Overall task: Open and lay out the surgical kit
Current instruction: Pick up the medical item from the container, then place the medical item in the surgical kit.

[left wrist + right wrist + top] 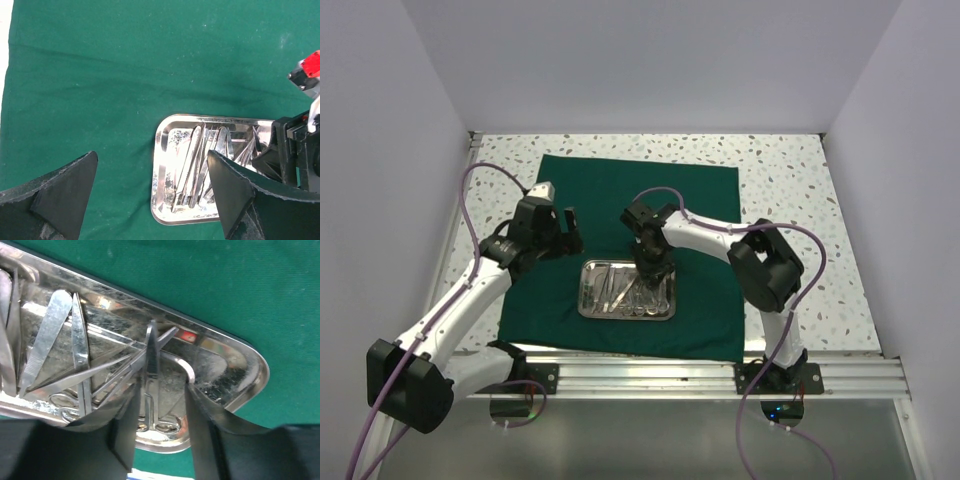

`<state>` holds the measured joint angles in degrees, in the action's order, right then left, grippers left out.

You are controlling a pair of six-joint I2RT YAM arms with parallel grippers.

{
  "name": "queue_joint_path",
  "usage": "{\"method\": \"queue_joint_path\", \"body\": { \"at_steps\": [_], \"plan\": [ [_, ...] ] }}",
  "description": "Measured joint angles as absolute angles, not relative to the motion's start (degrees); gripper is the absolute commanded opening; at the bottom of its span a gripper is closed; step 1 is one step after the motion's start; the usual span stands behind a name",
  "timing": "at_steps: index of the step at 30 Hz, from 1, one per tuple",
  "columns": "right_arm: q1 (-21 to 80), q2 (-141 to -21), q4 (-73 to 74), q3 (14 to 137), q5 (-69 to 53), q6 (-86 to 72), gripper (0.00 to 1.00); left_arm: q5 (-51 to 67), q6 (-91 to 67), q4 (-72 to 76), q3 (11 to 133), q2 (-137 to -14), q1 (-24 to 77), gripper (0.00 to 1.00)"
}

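The right arm folds at the elbow and drops steeply into the steel tray (588,300), toward its 2 o'clock corner. The right pincer (162,400) is partly open, its fingers straddling a pair of scissors (151,360) without clamping them. Tweezers (47,335) crowd its 9 o'clock side. The left pincer (151,160) hangs spread wide, holding nothing, over the green cloth (620,180) at the tray's 10 o'clock. The tray sits near the cloth's 6 o'clock edge on the counter (790,180), and bare cloth stretches toward 12 o'clock.

A dark green cloth (620,190) lies spread flat, and near its front edge sits a shiny steel tray (584,300) holding jumbled thin silver instruments (625,290).
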<state>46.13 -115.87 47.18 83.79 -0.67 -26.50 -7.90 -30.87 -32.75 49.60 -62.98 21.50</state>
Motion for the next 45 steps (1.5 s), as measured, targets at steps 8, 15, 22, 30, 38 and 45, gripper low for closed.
{"method": "queue_joint_path", "body": {
  "at_steps": [8,15,22,30,38,45],
  "plan": [
    [46.09,-116.29,47.53,83.92,2.02,-25.61,0.12,-7.92,-30.3,-33.76,49.6,-62.52,21.5,0.94],
    [46.09,-116.64,47.75,84.62,2.37,-25.43,0.0,-7.84,-28.91,-34.54,49.6,-62.13,21.5,0.94],
    [46.24,-116.66,50.0,88.42,4.93,-24.88,0.0,-6.17,-26.74,-35.4,52.31,-64.03,21.52,0.92],
    [42.59,-116.57,53.36,105.25,8.29,-23.18,0.0,-2.5,-24.16,-33.87,55.4,-71.72,22.31,0.8],
    [30.04,-124.88,55.55,120.84,8.71,-22.81,0.0,-1.15,-24.16,-33.8,55.4,-75.5,23.79,0.79],
    [25.78,-141.36,56.99,135.59,10.59,-22.17,0.09,-0.23,-23.14,-33.71,55.44,-77.01,24.38,0.78]
  ]
}}
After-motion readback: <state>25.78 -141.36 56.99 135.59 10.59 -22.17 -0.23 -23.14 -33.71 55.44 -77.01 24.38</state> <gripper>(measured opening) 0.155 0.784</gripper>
